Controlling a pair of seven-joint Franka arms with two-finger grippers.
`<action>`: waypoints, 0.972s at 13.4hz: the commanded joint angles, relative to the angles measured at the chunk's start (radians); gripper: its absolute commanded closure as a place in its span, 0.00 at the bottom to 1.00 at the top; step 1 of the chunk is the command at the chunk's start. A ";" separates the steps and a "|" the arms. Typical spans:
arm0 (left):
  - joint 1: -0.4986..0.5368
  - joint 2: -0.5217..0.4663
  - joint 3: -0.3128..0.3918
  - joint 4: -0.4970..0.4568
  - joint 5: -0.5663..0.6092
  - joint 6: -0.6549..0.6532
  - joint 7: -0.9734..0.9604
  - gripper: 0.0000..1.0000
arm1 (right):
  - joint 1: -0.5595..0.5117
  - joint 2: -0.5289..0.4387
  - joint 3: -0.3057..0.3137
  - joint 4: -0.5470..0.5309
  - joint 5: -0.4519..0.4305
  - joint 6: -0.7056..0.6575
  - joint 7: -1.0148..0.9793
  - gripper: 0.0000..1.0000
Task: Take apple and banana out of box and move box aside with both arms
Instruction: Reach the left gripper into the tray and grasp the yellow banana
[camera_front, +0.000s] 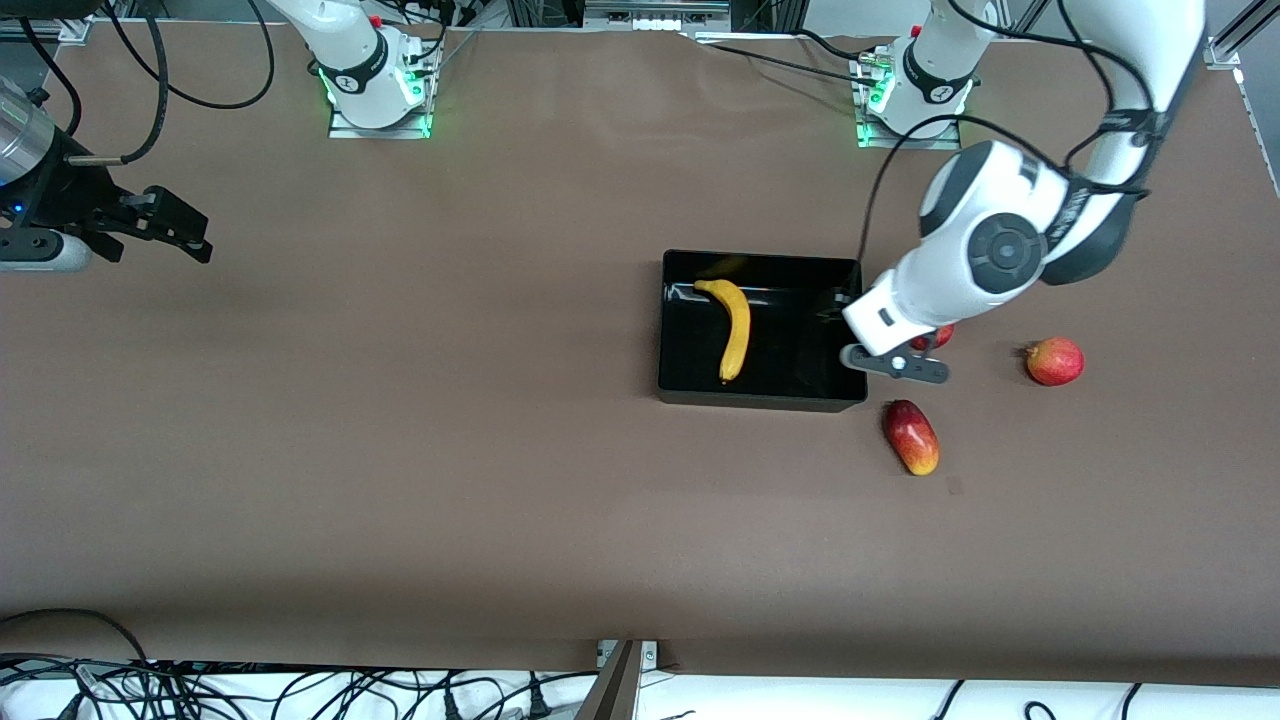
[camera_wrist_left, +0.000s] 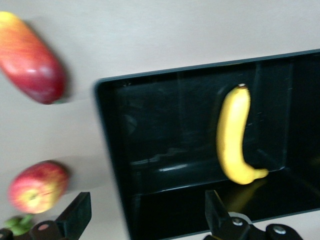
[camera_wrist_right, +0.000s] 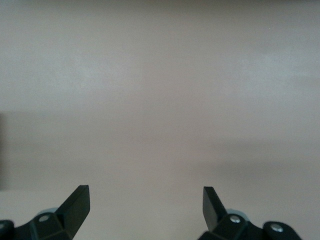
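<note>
The black box (camera_front: 762, 395) lies mid-table, toward the left arm's end. The yellow banana (camera_front: 736, 328) lies inside it and also shows in the left wrist view (camera_wrist_left: 235, 135). My left gripper (camera_front: 850, 303) is open and empty, high over the box's wall at the left arm's end; in the left wrist view (camera_wrist_left: 145, 212) its fingers straddle that wall (camera_wrist_left: 112, 165). The red-yellow apple (camera_front: 938, 337) lies on the table just outside that wall, mostly hidden under the left arm, and shows in the left wrist view (camera_wrist_left: 37, 186). My right gripper (camera_front: 185, 232) is open and empty, waiting over bare table (camera_wrist_right: 145, 205).
An oblong red-yellow mango (camera_front: 911, 437) lies on the table beside the box's corner nearest the front camera; it also shows in the left wrist view (camera_wrist_left: 31, 59). Another round red fruit (camera_front: 1055, 361) lies farther toward the left arm's end of the table. Cables run along the table's edges.
</note>
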 joint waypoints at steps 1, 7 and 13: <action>-0.093 0.058 0.004 0.005 -0.002 0.062 -0.130 0.00 | -0.010 0.002 0.007 0.010 -0.009 -0.013 0.002 0.00; -0.222 0.217 0.011 -0.016 0.249 0.239 -0.481 0.00 | -0.010 0.002 0.007 0.010 -0.009 -0.013 0.003 0.00; -0.242 0.336 0.011 -0.039 0.440 0.354 -0.612 0.00 | -0.010 0.002 0.007 0.009 -0.009 -0.013 0.003 0.00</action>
